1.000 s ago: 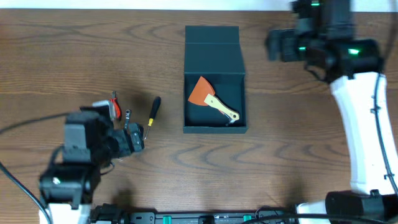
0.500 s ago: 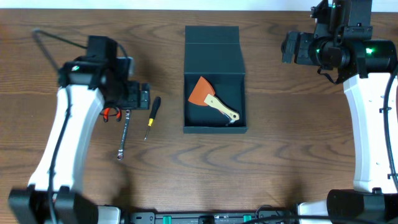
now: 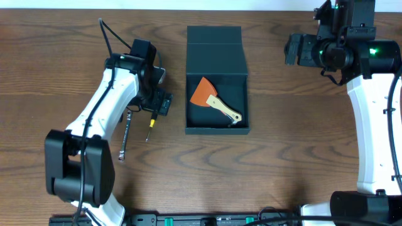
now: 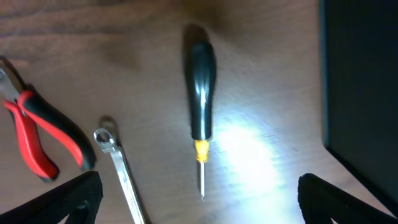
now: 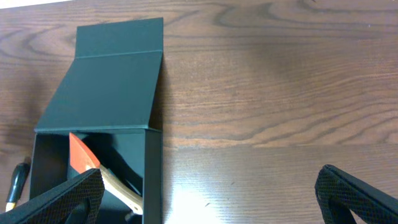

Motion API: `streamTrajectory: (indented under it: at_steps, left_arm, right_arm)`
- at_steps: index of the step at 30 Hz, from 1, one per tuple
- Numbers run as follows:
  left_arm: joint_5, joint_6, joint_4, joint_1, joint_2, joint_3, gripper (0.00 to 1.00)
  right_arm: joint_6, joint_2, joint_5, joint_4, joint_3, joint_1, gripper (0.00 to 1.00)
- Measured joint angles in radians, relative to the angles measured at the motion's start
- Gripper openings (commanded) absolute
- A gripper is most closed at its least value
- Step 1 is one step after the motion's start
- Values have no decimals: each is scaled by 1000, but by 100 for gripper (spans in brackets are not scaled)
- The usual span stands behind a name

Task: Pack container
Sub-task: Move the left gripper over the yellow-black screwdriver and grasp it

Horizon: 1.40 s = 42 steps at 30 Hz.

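Note:
The container [image 3: 217, 129] is a dark teal box in the middle of the table, its flap lid [image 3: 214, 45] laid open at the back. An orange scraper with a wooden handle [image 3: 213, 102] lies inside. My left gripper [image 3: 161, 103] is open and empty above a black-handled screwdriver [image 4: 202, 93], just left of the box. My right gripper [image 3: 295, 49] is open and empty over bare table right of the lid. The right wrist view shows the container [image 5: 106, 93], the scraper [image 5: 84, 158] and my open jaws [image 5: 208, 205]. The left wrist view shows my open jaws [image 4: 202, 208].
A silver wrench [image 3: 124, 135] lies left of the screwdriver [image 3: 150, 124]; it also shows in the left wrist view [image 4: 118, 168]. Red-handled pliers [image 4: 37, 137] lie further left. The container wall [image 4: 364, 93] is close on the right of the left gripper.
My left arm has swung from the front left up and to the right, and now hovers over the screwdriver beside the box. The right arm shifted slightly right, then held still.

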Motion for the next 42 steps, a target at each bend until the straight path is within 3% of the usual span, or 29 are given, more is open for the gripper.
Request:
streamTrajectory:
  at_steps: [17,26,38,42]
  left_arm:
    - [-24,3,101,0,184,0,100]
    - [-24,-9,151,0,211,0,84]
    - [-28,-32,201,0,205,-53,84]
    - [-28,-47,203,0,201,-60,74]
  right_arm:
    - [-14,0,4,-29,0,0,99]
    - [-24,0,11,-34,0,0,99]
    - [-32,0,23,-41,0,0,99]
    - [-33,0,24,-42,0,0,99]
